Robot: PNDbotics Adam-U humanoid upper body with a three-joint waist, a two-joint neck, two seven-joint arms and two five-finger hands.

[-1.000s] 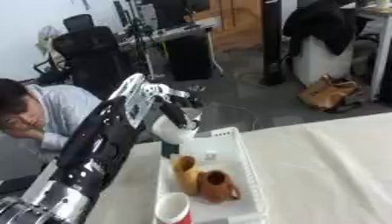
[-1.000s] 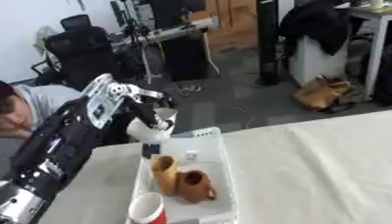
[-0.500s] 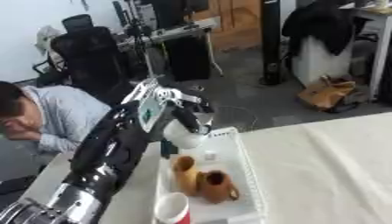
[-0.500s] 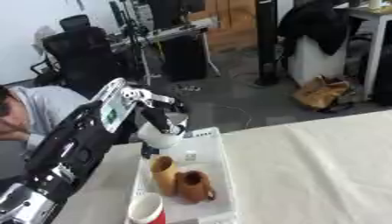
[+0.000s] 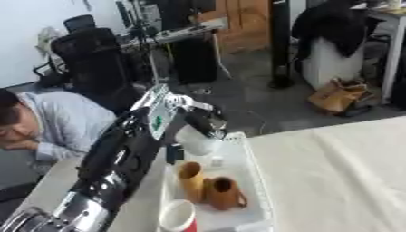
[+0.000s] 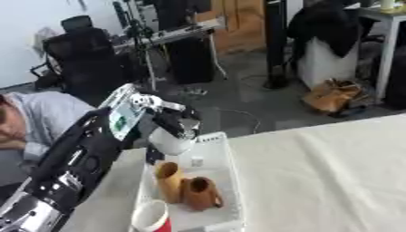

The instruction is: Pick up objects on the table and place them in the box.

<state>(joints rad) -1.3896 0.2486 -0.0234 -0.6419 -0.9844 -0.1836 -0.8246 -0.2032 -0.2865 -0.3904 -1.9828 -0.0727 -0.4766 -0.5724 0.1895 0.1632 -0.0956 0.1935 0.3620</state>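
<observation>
Progress looked well along: the left hand (image 5: 198, 121) hung over the far end of the white box (image 5: 255, 181), its fingers (image 5: 212, 124) curled round a pale rounded object (image 5: 193, 140) not yet released. That object sat just beneath the fingers, above the box's far left corner. Nearer, a tan cup (image 5: 190, 179), a brown mug (image 5: 223, 192) and a red-and-white cup (image 5: 178, 216) already lay inside. The cloth-covered surface (image 5: 341, 172) beyond showed nothing left. The right hand was unseen.
</observation>
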